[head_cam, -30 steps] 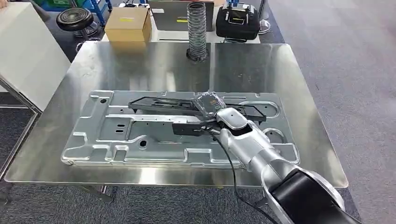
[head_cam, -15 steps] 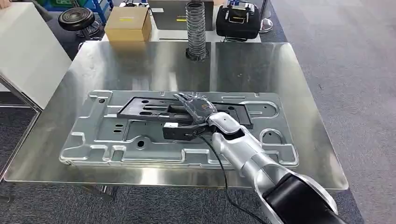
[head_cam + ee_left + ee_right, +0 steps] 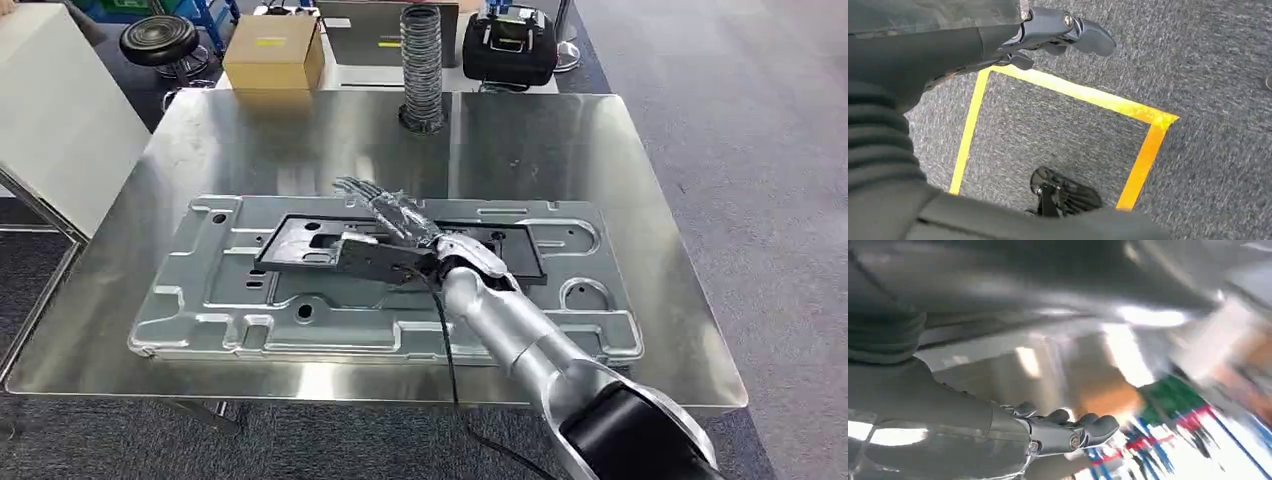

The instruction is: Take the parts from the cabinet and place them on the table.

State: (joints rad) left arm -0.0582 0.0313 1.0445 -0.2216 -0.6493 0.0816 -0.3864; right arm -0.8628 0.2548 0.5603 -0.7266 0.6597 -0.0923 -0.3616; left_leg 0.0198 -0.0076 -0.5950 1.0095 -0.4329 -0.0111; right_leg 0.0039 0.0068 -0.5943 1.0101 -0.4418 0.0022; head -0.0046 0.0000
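On the steel surface (image 3: 120, 330) lies a large grey metal panel (image 3: 200, 300), with a flat black part (image 3: 310, 240) resting on top of it. Over that part, the right hand (image 3: 395, 225) is stretched out, fingers apart, holding nothing. Off the surface, the left hand (image 3: 998, 35) hangs over carpet, fingers loosely apart.

**Where the three cameras look**

The head camera sits high and looks down and forward at the table (image 3: 560, 150), far edge at 12 o'clock. The left wrist camera looks down, close to the floor (image 3: 1208, 165). The right wrist camera is very near the shiny table, which the head camera sees too.
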